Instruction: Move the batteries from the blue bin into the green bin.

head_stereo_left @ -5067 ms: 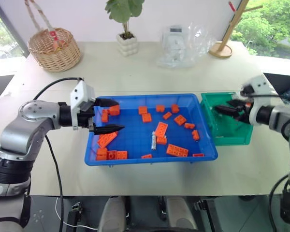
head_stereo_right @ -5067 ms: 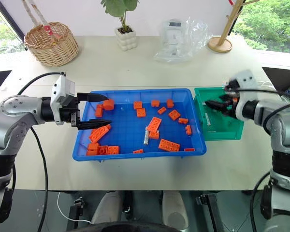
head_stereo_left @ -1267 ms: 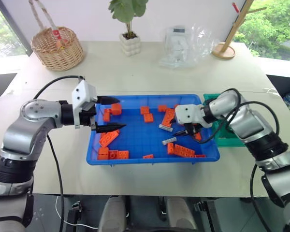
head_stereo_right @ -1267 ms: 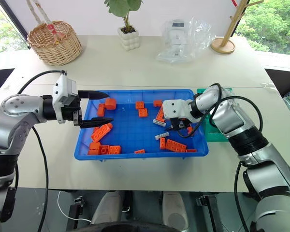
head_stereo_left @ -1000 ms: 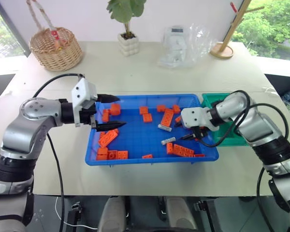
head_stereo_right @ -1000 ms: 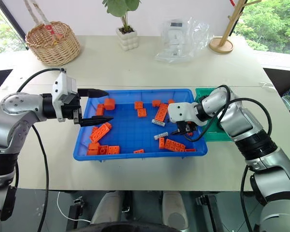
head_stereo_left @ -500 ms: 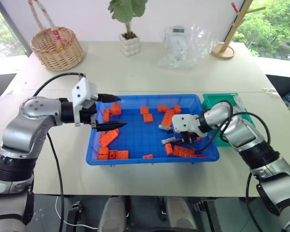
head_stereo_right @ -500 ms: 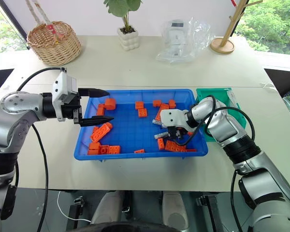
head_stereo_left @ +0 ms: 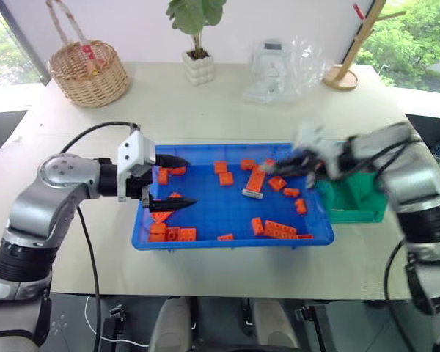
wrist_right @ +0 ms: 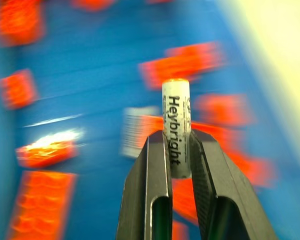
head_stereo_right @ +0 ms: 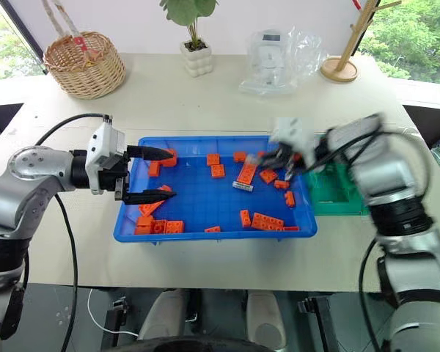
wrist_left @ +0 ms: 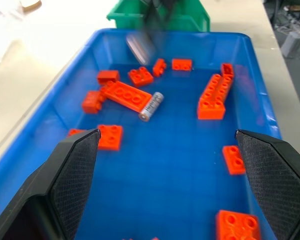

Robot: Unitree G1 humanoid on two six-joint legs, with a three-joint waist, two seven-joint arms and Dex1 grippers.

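Blue bin (head_stereo_left: 231, 240) at frame centre on the bench (head_stereo_left: 227, 110): scattered orange bricks (head_stereo_left: 279, 229) and one battery (head_stereo_left: 252, 193) lying right of centre. Green bin (head_stereo_left: 356, 198) touches its right end; contents hidden. Right tool (wrist_right: 176, 150) is clamped on a second battery (wrist_right: 176, 125), over the blue bin's right part. Left tool (head_stereo_left: 177, 181) gapes wide, empty, over the left end.

We see open blue floor in the middle of the blue bin (head_stereo_left: 205, 244). Orange bricks (head_stereo_left: 279, 229) crowd its edges; the left gripper (head_stereo_left: 177, 182) stands over its left end.
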